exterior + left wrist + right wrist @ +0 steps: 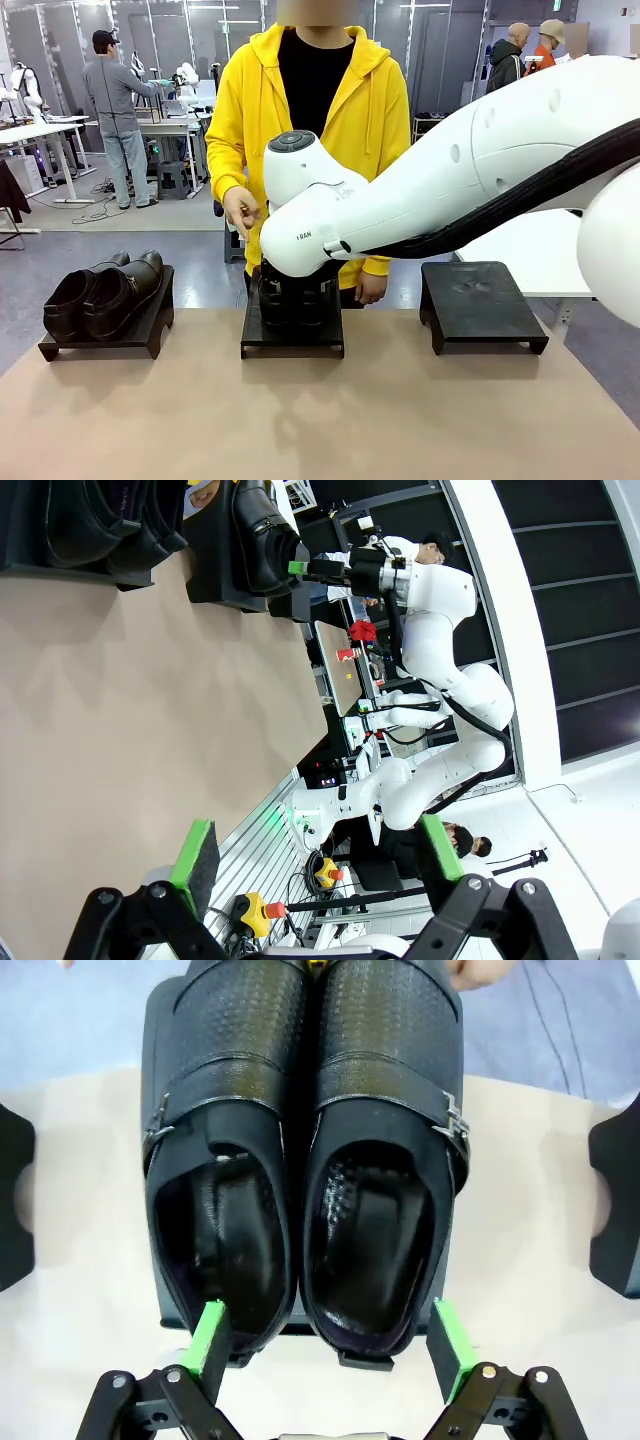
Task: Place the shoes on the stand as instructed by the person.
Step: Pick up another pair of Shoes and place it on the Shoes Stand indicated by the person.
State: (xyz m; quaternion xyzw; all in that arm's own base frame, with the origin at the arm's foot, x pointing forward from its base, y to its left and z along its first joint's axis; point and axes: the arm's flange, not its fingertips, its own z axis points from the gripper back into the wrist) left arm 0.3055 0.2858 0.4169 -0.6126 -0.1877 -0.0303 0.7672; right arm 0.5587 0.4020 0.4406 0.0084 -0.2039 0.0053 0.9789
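R gripper [330, 1345]: you've got it hovering at the heel end of the buckle pair [305, 1160], jaws wide. One green pad sits over the heel of one shoe, the other pad near the outer heel edge of its mate. No contact that I can confirm; nothing is gripped.

Key relation: the pair's long axis runs near-to-far, heels toward you, toes toward the person [310, 110]. The gripper points mostly down at the shoes. The two shoes touch side by side, buckles on the outer flanks. They rest on the mid stand [292, 338].

L gripper [315, 865]: also wide, empty, hanging over bare table [320, 420], well apart from any shoe. R arm is clearly the nearer one to the buckle pair.

Farther out: plain pair [105, 290] on the left stand [100, 342]. Right stand [482, 308] carries nothing.

Person stands at the far edge, one hand [241, 210] raised near the R arm's wrist, fingers curled; whether that's a pointing cue, can't tell.

Hidden/unclear: in the front view the R arm covers most of the buckle pair and the gripper itself. Toes are cut off at the top of the R wrist view. Gripper height above the heels isn't readable.
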